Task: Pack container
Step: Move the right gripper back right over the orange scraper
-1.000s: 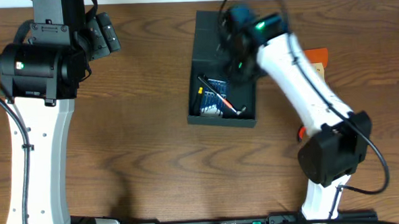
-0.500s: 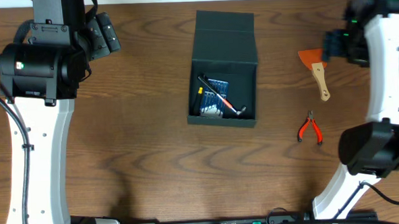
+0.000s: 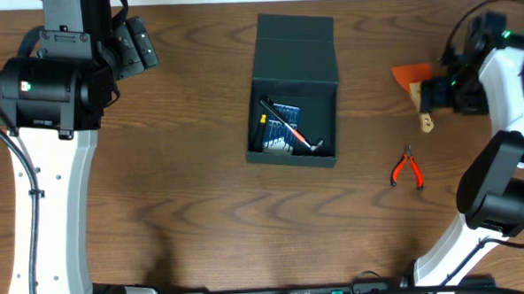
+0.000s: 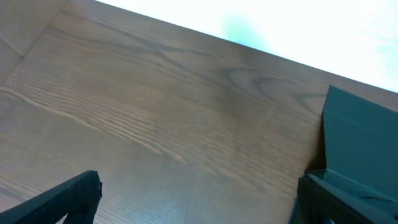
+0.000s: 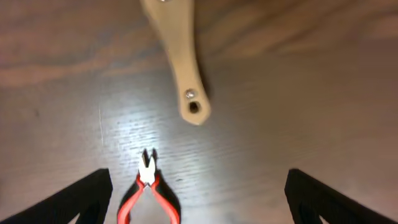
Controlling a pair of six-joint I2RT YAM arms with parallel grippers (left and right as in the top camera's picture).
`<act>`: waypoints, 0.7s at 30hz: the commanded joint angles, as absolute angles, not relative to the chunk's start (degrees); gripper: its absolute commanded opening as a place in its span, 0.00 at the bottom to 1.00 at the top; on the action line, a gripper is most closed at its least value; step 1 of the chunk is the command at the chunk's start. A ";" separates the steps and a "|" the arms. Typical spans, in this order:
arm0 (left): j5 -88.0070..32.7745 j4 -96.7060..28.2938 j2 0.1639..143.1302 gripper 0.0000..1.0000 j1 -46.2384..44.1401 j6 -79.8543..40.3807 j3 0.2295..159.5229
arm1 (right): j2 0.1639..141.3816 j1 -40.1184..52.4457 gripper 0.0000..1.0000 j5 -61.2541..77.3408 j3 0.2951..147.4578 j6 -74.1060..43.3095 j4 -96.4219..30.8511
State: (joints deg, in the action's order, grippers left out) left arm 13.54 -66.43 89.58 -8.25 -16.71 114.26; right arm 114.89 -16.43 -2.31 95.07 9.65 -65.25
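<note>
The container (image 3: 293, 91), a dark box, stands open at the table's middle with its flap lid laid back. Inside lie a blue case (image 3: 284, 116) and a red-handled tool (image 3: 305, 141). My right gripper (image 3: 436, 95) hovers at the far right over a scraper (image 3: 415, 89) with an orange blade, open and holding nothing. In the right wrist view the wooden scraper handle (image 5: 178, 59) lies ahead of the gripper (image 5: 205, 205), and red pliers (image 5: 148, 194) lie on the table below. My left gripper (image 3: 139, 46) stays at the back left, open (image 4: 199, 205) and empty, with the container (image 4: 362, 134) to its right.
The red pliers (image 3: 406, 169) lie on the wood table (image 3: 192, 177) right of the container, nearer the front than the scraper. The left arm's white body (image 3: 46, 174) stands along the left side. The table's back edge runs just behind the container's lid.
My right arm has swung from above the container to the far right, over the scraper, and its jaws have spread a little wider. The left arm has not moved.
</note>
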 commanded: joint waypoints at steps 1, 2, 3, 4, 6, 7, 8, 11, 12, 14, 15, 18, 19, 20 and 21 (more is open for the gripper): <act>14.22 -66.61 89.32 0.99 -7.94 -16.80 114.61 | 114.89 -16.14 0.94 0.69 87.96 16.45 -59.92; 14.22 -66.61 89.32 0.98 -7.94 -16.80 114.61 | 114.89 -16.14 0.95 0.71 86.13 16.84 -57.98; 14.22 -66.61 89.32 0.99 -7.94 -16.80 114.61 | 114.89 -16.14 0.95 0.69 84.68 16.88 -56.31; 14.22 -66.61 89.32 0.99 -7.94 -16.80 114.61 | 114.89 -16.14 0.95 0.71 83.02 17.02 -54.30; 14.22 -66.63 89.32 0.99 -7.94 -16.80 114.61 | 114.89 -16.14 0.95 0.91 80.79 17.54 -51.13; 14.22 -66.61 89.32 0.99 -7.94 -16.80 114.61 | 114.89 -16.14 0.95 1.67 79.64 18.39 -49.23; 14.22 -66.61 89.32 0.99 -7.94 -16.80 114.61 | 114.89 -16.14 0.95 2.17 78.96 18.98 -48.14; 14.22 -66.61 89.32 0.99 -7.94 -16.80 114.61 | 114.89 -16.14 0.97 2.94 77.08 20.47 -44.18; 14.22 -66.61 89.32 0.99 -7.94 -16.80 114.61 | 114.91 -16.14 0.99 3.16 76.97 20.99 -43.44; 14.22 -66.61 89.32 0.99 -7.94 -16.80 114.61 | 114.93 -16.14 0.99 3.11 76.97 21.34 -42.24; 14.22 -66.61 89.32 0.99 -7.94 -16.80 114.61 | 114.93 -16.14 0.99 3.11 76.99 21.30 -41.78; 14.22 -66.61 89.32 0.99 -7.94 -16.80 114.61 | 115.11 -16.14 0.99 3.09 76.99 21.28 -40.93; 14.22 -66.61 89.32 0.99 -7.94 -16.80 114.61 | 115.22 -16.14 0.99 3.09 76.99 21.28 -40.60; 14.22 -66.63 89.32 0.98 -7.94 -16.80 114.61 | 115.39 -16.14 0.99 3.09 76.99 21.23 -40.12; 14.24 -66.61 89.32 0.98 -7.94 -16.80 114.61 | 115.42 -16.14 0.99 3.09 76.99 20.86 -39.53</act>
